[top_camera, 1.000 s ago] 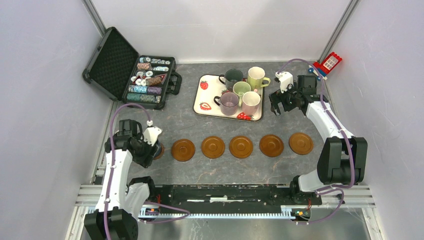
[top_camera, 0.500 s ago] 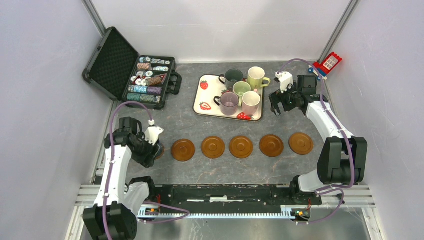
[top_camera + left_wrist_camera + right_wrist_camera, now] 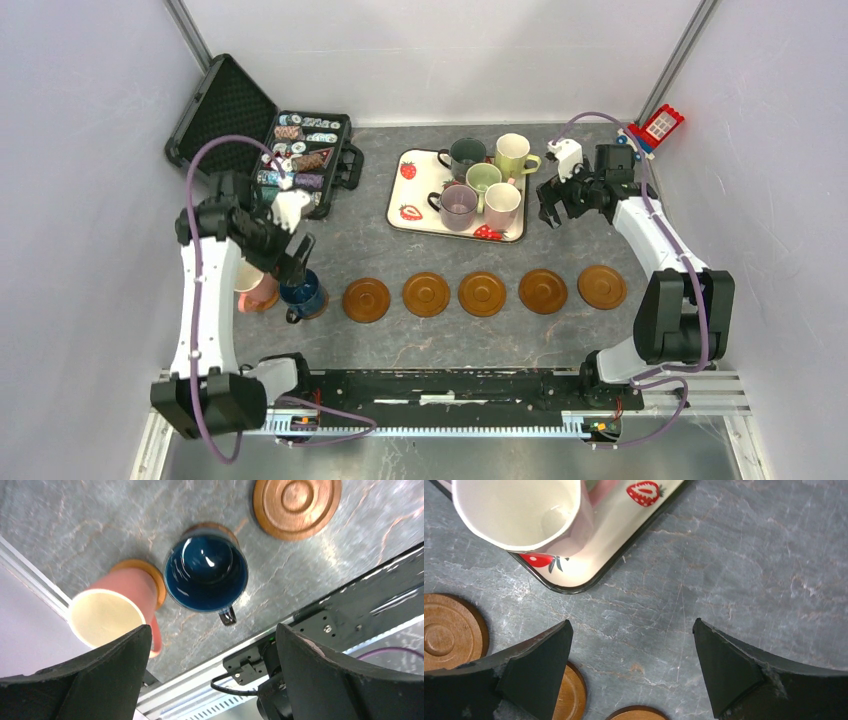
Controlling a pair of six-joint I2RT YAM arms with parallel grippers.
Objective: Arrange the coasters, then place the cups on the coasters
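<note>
I see the left gripper (image 3: 293, 262) hanging above the navy blue mug (image 3: 303, 293) at the left of the overhead frame. Its jaws are spread wide with nothing in them. From the left wrist camera, the fingers (image 3: 90, 680) stand far apart at the bottom corners, and the mug sits upright below in the gap, touching neither.

The navy blue mug rests on a coaster whose brown rim (image 3: 210, 526) peeks out at its upper edge, and its handle points toward the bottom of the frame. Just beside it on the left, the pink mug (image 3: 258, 285) stands on its own coaster.

To the right, five bare coasters (image 3: 482, 294) run in a row across the middle of the table (image 3: 560, 340).

In the upper centre, the strawberry tray (image 3: 408, 190) carries the other five mugs (image 3: 484, 178). The right gripper (image 3: 560, 212) hovers just to the right of the tray, released and empty. Its wrist camera shows the cream-white mug (image 3: 519, 510) on the tray's corner at upper left, with grey tabletop and parts of two coasters between the fingers.

An open poker-chip case (image 3: 270, 140) lies at upper left.
</note>
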